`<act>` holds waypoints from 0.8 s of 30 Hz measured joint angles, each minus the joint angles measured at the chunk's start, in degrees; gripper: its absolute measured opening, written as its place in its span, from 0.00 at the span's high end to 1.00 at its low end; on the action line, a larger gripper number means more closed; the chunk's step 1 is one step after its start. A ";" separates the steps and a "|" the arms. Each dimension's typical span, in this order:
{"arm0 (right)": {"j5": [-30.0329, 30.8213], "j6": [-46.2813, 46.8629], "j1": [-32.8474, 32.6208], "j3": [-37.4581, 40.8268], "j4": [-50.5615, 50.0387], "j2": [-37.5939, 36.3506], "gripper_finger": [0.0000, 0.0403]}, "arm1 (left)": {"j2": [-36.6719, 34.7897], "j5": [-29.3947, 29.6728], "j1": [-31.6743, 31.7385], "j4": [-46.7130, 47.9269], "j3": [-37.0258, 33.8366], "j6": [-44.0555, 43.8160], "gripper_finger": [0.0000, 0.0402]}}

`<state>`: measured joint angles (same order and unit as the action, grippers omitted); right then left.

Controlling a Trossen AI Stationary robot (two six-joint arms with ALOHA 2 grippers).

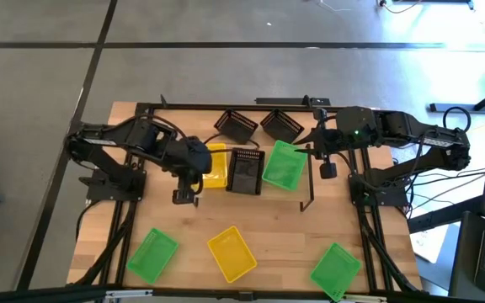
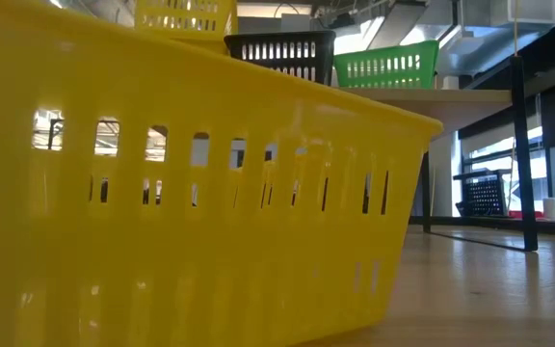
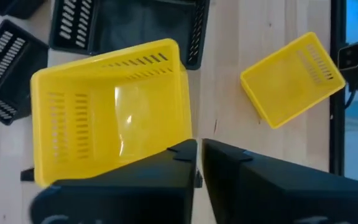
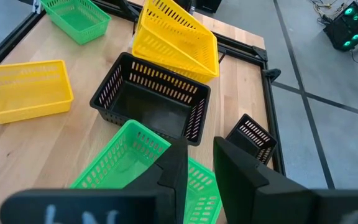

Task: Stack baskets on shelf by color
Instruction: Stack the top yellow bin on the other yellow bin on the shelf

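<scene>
Nearest the low camera we have the front yellow basket (image 2: 162,193), filling most of that view. It sits on the table (image 1: 276,227) at the front edge, between two front green baskets (image 1: 151,255) (image 1: 336,271), and is well apart from both grippers.

Writing: we see only pale marks on the right gripper body in the right wrist view, too blurred to read.

Next back is the shelf (image 2: 451,96), mid-table, with three baskets in a row on it. The tilted yellow basket (image 3: 110,118) is at the left-arm end, one side raised. The shelf black basket (image 4: 151,102) is in the middle and sits flat. The shelf green basket (image 4: 123,155) is at the right-arm end.

The left gripper (image 3: 199,152) is at the front corner of the tilted yellow basket. Its fingers are pinched to a thin slit, and the rim seems caught there. The grip point itself is hard to see.

The right gripper (image 4: 197,155) hovers just over the shelf green basket. Its fingers stand moderately apart with nothing between them, and we see no contact.

Farthest back, two rear black baskets (image 1: 237,126) (image 1: 281,124) sit side by side behind the shelf.
</scene>
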<state>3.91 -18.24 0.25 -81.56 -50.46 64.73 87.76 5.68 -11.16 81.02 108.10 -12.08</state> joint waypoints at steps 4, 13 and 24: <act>0.00 0.00 0.00 0.00 -0.02 0.00 0.81 | 0.70 -1.34 0.00 -0.09 0.02 1.87 0.99; 0.00 0.00 0.00 0.00 -0.13 0.04 0.81 | 2.41 -5.00 1.97 -0.28 -0.14 3.77 1.00; -0.07 -0.02 -0.01 0.00 -0.60 0.04 0.81 | 3.64 -7.09 4.90 -0.29 -0.14 5.20 1.00</act>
<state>3.84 -18.26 0.24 -81.56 -51.06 64.77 91.39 -1.41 -6.26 80.73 107.96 -6.87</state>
